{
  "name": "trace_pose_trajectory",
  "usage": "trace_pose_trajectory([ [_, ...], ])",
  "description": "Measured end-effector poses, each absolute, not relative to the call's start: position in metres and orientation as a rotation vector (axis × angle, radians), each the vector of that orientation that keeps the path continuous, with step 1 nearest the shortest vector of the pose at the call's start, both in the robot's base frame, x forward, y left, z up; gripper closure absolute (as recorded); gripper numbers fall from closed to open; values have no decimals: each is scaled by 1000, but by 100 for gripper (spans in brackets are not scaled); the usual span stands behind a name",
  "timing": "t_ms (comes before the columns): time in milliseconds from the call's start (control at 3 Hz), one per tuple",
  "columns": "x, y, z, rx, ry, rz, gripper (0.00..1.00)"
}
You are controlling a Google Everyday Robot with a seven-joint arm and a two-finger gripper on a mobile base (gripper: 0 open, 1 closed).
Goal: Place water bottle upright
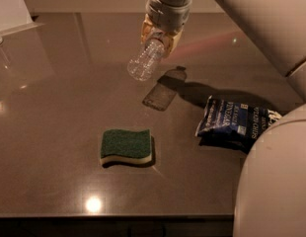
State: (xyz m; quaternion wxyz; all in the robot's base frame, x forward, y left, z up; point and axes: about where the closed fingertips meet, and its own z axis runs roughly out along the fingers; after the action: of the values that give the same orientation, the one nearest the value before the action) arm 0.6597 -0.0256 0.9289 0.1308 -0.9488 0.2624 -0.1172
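With my gripper [159,36] clamped on the tilted bottle [144,62] at top centre, I should square its base to the table [49,132] before lowering.

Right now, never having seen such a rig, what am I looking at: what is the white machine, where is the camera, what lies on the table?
The white shape is a robot arm reaching in from the upper right. There is one camera view, looking down on a dark table; where it is mounted is not known. The gripper, two fingers at the arm's end, is shut on a clear water bottle, held tilted in the air above the table. On the table lie a green sponge and a dark snack bag.
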Motion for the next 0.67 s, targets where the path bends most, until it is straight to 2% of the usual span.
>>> trace_pose_trajectory([
  [667, 662, -12, 938, -2779, 551, -476, 100],
])
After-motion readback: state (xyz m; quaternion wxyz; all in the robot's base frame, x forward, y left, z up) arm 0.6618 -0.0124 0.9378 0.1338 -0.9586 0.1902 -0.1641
